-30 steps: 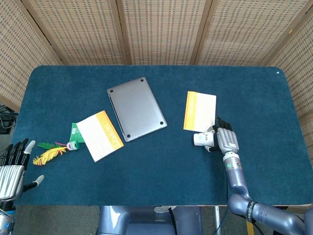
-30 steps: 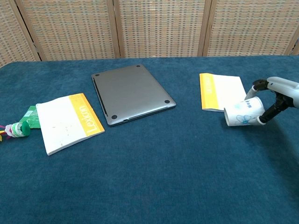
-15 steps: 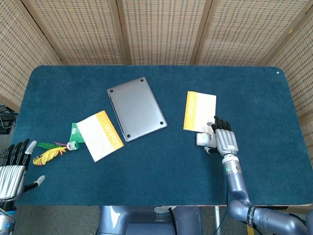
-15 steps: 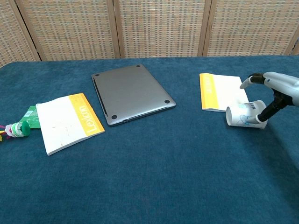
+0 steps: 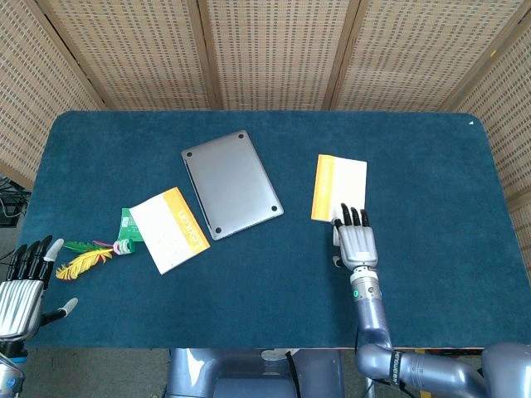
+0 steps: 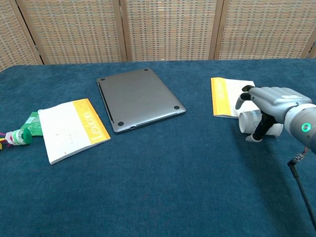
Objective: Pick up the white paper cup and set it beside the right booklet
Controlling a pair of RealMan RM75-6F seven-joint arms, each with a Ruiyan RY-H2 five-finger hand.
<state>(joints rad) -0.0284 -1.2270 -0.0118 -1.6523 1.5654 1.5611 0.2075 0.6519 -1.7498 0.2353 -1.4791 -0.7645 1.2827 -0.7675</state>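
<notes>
Our right hand (image 6: pixel 270 101) lies palm-down over the white paper cup (image 6: pixel 248 121), fingers extended and draped across it; whether they actually clamp it we cannot tell. The cup lies on its side on the blue worktop (image 6: pixel 163 177), just beside the near edge of the right booklet (image 6: pixel 231 97). From that booklet, the closed grey laptop (image 6: pixel 138 98) sits well to the left, and the left booklet (image 6: pixel 71 129) farther left still, with a feather toy (image 5: pixel 85 258) beyond it. Our left hand (image 5: pixel 21 290) hovers at the worktop's far-left near corner, fingers spread, holding nothing.
</notes>
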